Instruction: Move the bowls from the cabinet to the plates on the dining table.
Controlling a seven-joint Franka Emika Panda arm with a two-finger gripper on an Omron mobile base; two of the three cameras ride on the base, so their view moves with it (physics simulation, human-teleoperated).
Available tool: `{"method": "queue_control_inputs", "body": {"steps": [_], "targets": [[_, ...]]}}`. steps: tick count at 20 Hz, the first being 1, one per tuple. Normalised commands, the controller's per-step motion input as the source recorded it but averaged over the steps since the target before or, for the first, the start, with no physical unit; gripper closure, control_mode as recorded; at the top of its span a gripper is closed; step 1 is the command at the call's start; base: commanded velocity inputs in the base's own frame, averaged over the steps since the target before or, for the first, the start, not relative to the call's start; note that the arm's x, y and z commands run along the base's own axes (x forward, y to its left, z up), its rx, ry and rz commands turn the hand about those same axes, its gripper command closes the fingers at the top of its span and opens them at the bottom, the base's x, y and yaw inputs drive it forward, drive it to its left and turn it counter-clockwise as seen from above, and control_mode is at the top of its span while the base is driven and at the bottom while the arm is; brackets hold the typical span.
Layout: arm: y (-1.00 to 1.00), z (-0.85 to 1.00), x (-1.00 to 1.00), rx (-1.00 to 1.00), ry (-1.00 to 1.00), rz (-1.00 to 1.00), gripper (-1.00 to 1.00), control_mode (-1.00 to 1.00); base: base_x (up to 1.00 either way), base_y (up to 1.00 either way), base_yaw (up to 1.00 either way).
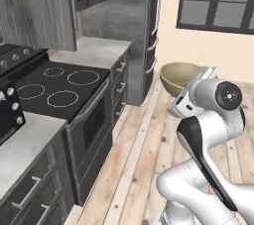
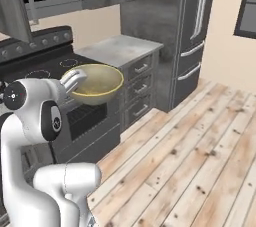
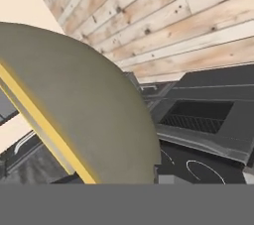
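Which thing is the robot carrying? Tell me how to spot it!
Find the black stove top with white ring burners. Just past it, the white robot arm holds up a round tan bowl over the wooden floor, its gripper on the rim. It is the only round, yellowish-rimmed thing among grey drawers and a dark fridge.

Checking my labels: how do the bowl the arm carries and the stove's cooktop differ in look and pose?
The bowl is tan, rounded and held in the air at the gripper; the cooktop is black and flat, and is fixed between the counters. The bowl is plain inside; the cooktop carries white burner rings. Both show circles.
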Motion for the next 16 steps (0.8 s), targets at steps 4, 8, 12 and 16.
{"method": "queue_control_inputs", "body": {"steps": [4, 8, 12, 16], "targets": [[0.00, 0.00, 0.00, 0.00, 0.00, 0.00, 1.00, 1.00, -0.33, -0.40, -0.30], [0.00, 0.00, 0.00, 0.00, 0.00, 0.00, 1.00, 1.00, -0.32, -0.41, -0.25], [0.00, 0.00, 0.00, 0.00, 0.00, 0.00, 1.00, 1.00, -0.20, -0.39, -0.21], [0.00, 0.00, 0.00, 0.00, 0.00, 0.00, 1.00, 1.00, 0.04, -0.45, -0.22]]}}
